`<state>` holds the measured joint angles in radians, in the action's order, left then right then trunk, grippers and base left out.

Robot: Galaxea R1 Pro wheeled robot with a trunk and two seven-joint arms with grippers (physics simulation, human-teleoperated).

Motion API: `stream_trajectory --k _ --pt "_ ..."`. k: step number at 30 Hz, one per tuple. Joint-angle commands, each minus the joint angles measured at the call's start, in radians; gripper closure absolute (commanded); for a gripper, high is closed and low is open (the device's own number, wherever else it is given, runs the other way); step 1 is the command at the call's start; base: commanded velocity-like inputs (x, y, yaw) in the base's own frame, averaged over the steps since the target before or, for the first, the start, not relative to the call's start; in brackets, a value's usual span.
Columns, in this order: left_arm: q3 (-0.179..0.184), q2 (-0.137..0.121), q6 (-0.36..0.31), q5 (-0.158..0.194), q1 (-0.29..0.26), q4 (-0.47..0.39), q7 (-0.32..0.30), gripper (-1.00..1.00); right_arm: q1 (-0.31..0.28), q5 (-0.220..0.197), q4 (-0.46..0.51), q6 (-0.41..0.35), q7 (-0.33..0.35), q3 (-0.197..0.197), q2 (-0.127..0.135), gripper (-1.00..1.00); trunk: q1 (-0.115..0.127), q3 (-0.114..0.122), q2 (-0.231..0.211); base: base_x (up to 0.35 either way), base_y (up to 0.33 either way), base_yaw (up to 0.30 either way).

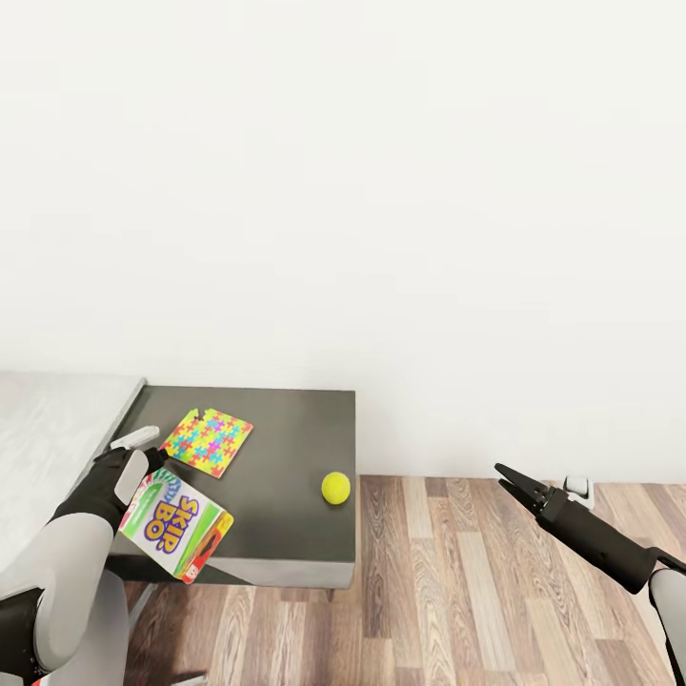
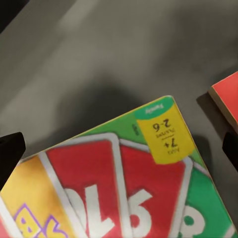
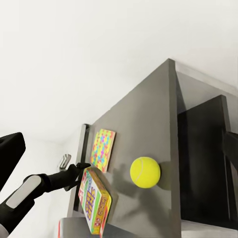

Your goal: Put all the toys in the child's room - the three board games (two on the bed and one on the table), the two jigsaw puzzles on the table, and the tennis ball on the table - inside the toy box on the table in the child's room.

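Over matte dark cabinet top (image 1: 286,457) — left gripper (image 1: 151,455) open at flat glossy SKIP-BO box (image 1: 176,524)

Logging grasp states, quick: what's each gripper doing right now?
Left gripper: open at the SKIP-BO box, which rests on the dark cabinet top.
Right gripper: holds nothing, out over the floor; open.

Worktop (image 1: 286,448): dark grey lower section against the white wall, joined at its left to a higher pale grey mottled top.
Jigsaw puzzle (image 1: 207,442): flat on the dark section, towards the rear left.
Tennis ball (image 1: 335,488): resting near the right front edge, well apart from the puzzle.
Floor (image 1: 495,591): brown wood planks.
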<state>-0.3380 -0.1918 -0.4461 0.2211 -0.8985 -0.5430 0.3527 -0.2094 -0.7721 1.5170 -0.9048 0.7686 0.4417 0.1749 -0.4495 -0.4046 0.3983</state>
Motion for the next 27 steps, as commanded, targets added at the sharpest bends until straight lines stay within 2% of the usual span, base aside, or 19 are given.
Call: stream_trajectory --k 1,27 --pt "0.000 0.000 -0.003 0.011 0.000 -0.002 0.006 -1.00 -0.001 0.001 0.000 -0.005 0.003 0.001 0.000 -1.00 -0.001 -0.002 0.002 0.000 0.000 0.000" --pt "-0.001 -0.001 -0.004 0.011 0.000 -0.002 0.007 -1.00 -0.001 0.003 0.000 -0.005 0.001 0.001 -0.002 -1.00 -0.001 -0.002 0.002 0.000 0.000 0.000"
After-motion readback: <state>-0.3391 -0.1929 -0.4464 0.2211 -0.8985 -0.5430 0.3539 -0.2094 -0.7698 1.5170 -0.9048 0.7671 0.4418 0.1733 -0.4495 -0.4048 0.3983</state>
